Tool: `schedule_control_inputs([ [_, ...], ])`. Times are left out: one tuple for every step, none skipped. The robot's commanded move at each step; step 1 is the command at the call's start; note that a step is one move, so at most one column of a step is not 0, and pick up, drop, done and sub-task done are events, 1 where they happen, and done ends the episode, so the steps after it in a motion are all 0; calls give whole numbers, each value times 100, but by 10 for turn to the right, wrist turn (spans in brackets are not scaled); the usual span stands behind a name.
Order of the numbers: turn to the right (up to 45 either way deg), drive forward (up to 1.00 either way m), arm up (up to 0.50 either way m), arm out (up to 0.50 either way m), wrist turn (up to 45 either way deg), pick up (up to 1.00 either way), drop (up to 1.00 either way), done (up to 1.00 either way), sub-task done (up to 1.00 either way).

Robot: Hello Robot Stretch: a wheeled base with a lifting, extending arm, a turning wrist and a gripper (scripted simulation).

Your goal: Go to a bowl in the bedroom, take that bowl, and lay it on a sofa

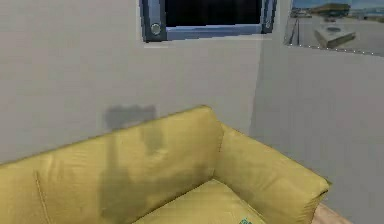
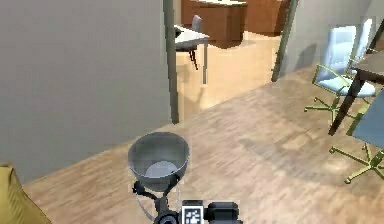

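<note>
Sofa (image 1: 150,170): yellow, close ahead in the forward view, set against a pale wall. Its seat cushion is seen at the bottom edge and one armrest toward that view's right. A yellow corner of it is also seen at the arm side view's lower left.

Bowl (image 2: 158,160): grey, round, mouth up, hanging at the far end of the hand (image 2: 150,190), clear of the wood floor (image 2: 250,150) behind it. The hand is judged to be holding the bowl by its near rim.

Stage, as judged: the bowl has been fetched and is not yet laid down. It is over the floor, not over the sofa.

Risks noted:
- A release here would drop the bowl onto bare floor, because the arm reaches sideways while the sofa lies ahead. A turn of the base is likely needed first.
- During that turn the bowl could be swept against the armrest or backrest. The sofa is close, and the bowl's height against the cushions cannot be judged.
- With a rim hold, the bowl's weight hangs beyond the fingers, so a jerky turn could tilt it or let it slip.
- The cushion is soft, so a bowl set near the front edge could tip and roll off.
</note>
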Motion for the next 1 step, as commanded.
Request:
schedule_control_inputs([
  [-450,0,0,0,0,0,0,0,0],
])
